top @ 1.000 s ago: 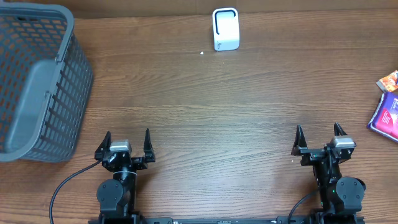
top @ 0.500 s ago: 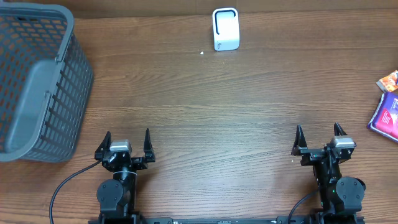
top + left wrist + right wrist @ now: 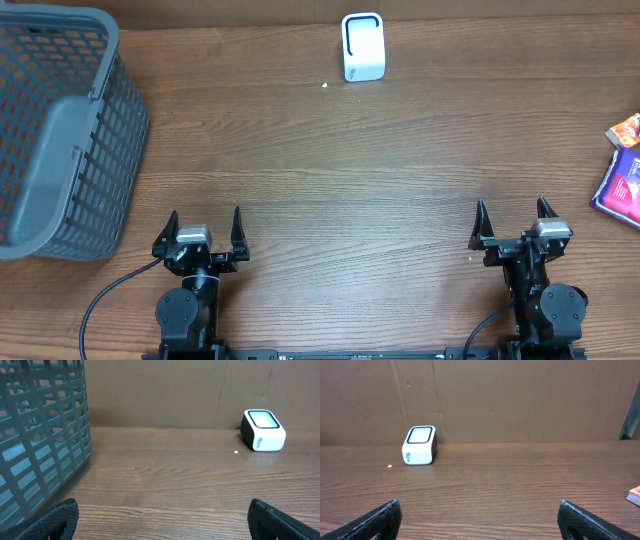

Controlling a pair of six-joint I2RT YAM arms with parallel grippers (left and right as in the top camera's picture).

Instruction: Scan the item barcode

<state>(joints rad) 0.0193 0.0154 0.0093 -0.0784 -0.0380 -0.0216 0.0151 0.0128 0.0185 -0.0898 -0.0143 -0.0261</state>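
A white barcode scanner (image 3: 363,46) with a pale, dark-rimmed window stands at the table's far edge; it also shows as the scanner (image 3: 263,430) in the left wrist view and the scanner (image 3: 419,445) in the right wrist view. A purple packaged item (image 3: 620,184) lies at the right edge, with an orange packet (image 3: 625,130) just behind it. My left gripper (image 3: 205,226) rests open at the front left, nothing between its fingers. At the front right my right gripper (image 3: 510,217) is open too and empty, left of the purple item.
A large grey mesh basket (image 3: 58,130) fills the left back corner and also appears as the basket (image 3: 40,435) in the left wrist view. A brown cardboard wall (image 3: 520,400) backs the table. A small white speck (image 3: 325,85) lies left of the scanner.
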